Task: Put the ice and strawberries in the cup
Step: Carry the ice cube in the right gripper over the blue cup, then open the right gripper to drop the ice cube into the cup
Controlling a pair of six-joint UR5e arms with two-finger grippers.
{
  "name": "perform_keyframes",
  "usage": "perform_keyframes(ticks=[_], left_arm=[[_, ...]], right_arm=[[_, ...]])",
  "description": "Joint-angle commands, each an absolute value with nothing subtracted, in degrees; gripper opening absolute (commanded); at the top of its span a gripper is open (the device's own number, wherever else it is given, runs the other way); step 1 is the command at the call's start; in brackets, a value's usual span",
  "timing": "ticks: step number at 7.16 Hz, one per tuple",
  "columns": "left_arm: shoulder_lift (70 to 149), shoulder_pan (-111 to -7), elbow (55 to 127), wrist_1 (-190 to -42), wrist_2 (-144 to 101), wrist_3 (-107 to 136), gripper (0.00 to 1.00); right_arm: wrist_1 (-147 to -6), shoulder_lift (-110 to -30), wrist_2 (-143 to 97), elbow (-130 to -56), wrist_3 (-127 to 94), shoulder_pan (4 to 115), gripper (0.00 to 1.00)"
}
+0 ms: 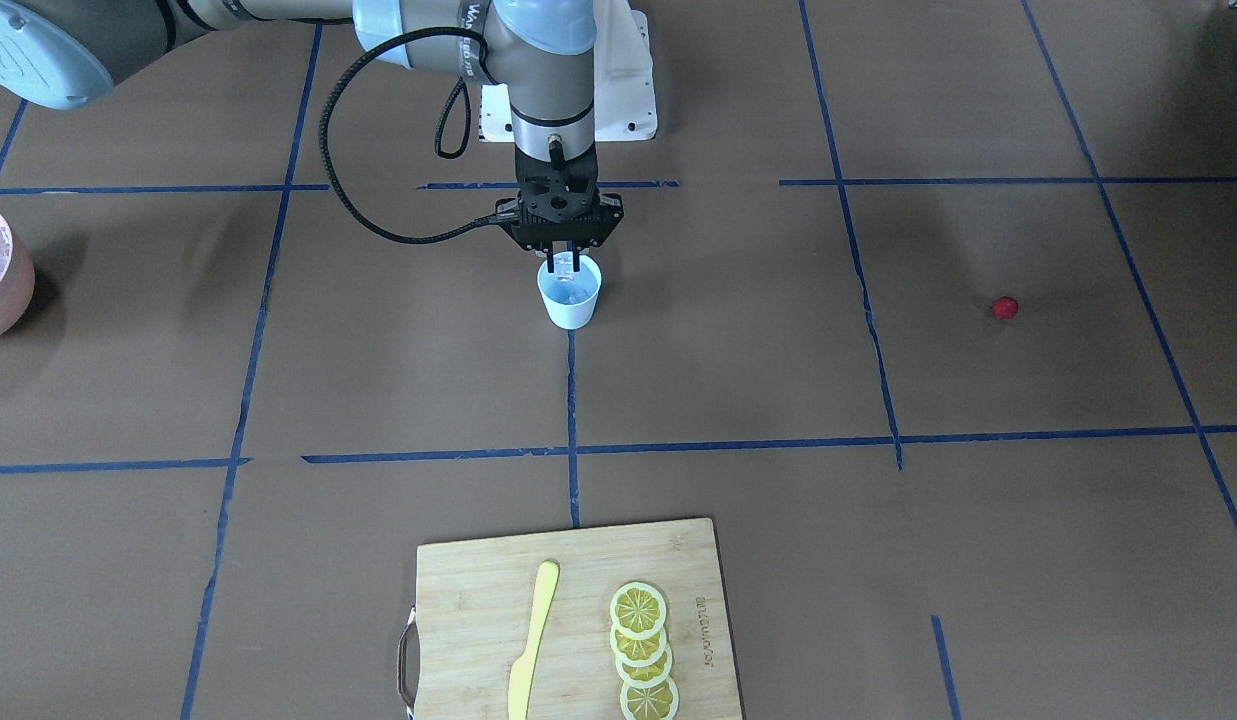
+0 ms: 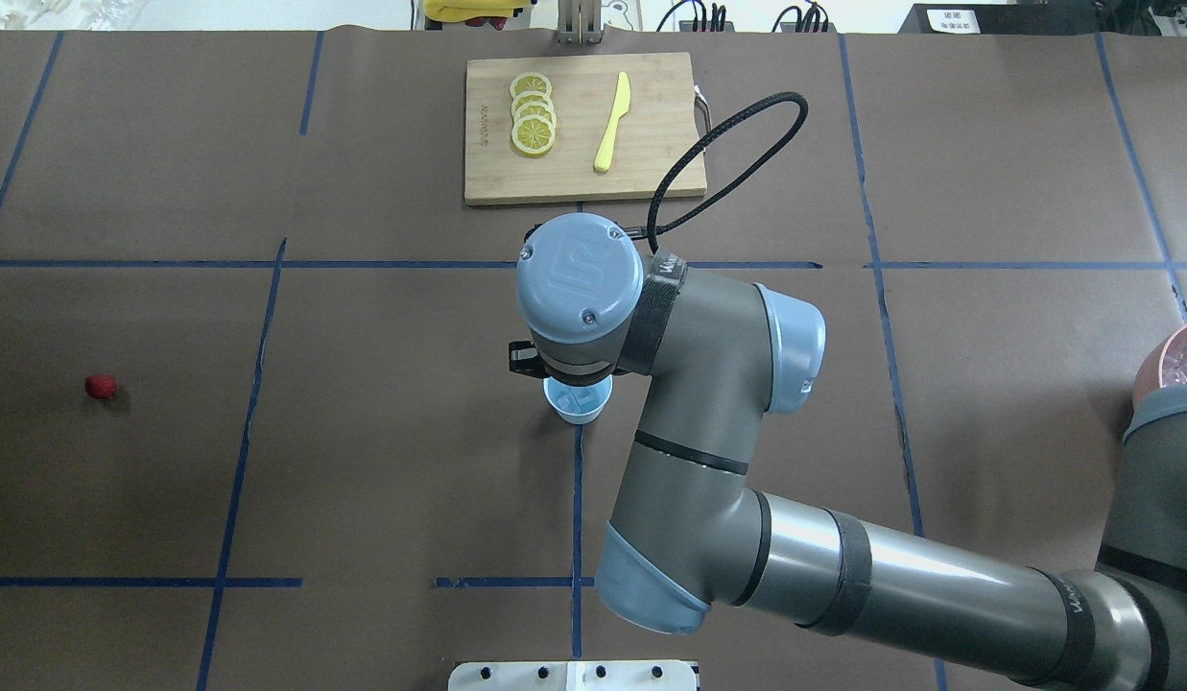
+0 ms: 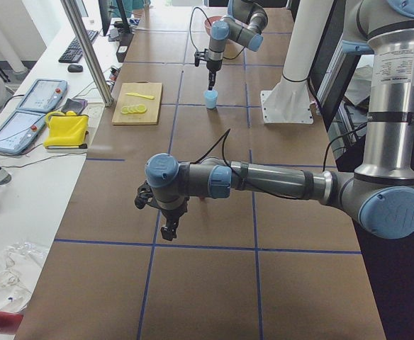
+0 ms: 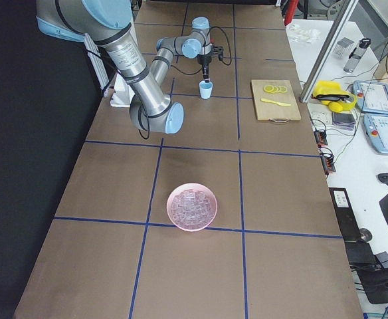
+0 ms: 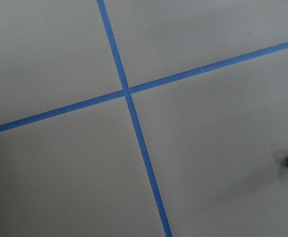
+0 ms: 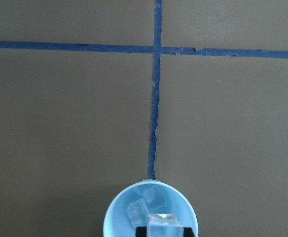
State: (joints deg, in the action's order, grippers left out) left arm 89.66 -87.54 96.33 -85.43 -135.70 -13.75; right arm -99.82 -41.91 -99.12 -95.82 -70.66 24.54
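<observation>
– Three cubes is what we count at the cup [image 1: 570, 300]: two cubes [image 6: 154, 196] lying inside it and one ice cube [image 6: 162, 222] held above them.
– What holds that upper one?
– The right gripper [image 1: 563, 266]. We see it pointing straight down over the cup's mouth, its black fingertips [image 6: 186, 230] pressed against the ice cube from either side, so the cube is pinched just above the rim.
– And the cup itself?
– Upright on the brown table [image 1: 378, 350], at the end of a blue tape line [image 1: 572, 420], near the table's middle.
– Where do we find the strawberry [image 1: 1005, 307]?
– Alone on the table, well apart from the cup, out on the robot's left. The left wrist camera catches it at the right edge of its view.
– And the left gripper [image 3: 169, 231]?
– It hangs over the table on that side, fingers pointing down. Only the side camera shows it, and from there we cannot tell whether its fingers are spread or pressed together.
– More ice [image 4: 192, 207] anywhere?
– Heaped in the pink bowl [image 4: 193, 228], far out on the robot's right, well apart from the cup.
– Anything else we should note?
– A wooden cutting board [image 1: 468, 600] at the table's edge across from the robot, with a row of overlapping lemon slices [image 1: 642, 645] and a yellow knife [image 1: 533, 640] lying beside them.
</observation>
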Motion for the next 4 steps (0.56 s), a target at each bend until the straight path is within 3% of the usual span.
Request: perform_keyframes(ticks=[1,2,4], left_arm=[[89.6,-87.5,96.3,-85.4,-135.7,-13.7,1.0],[89.6,-87.5,96.3,-85.4,-135.7,-13.7,1.0],[89.6,-87.5,95.9,-85.4,-135.6,-13.8,1.0]], right_arm=[[-99.8,-41.7,-98.6,-95.1,-71.2,23.7,0.71],[-99.8,-41.7,-98.6,-95.0,-71.2,23.8,0.98],[-99.8,-41.6,-98.6,-95.4,-71.2,24.0,0.98]])
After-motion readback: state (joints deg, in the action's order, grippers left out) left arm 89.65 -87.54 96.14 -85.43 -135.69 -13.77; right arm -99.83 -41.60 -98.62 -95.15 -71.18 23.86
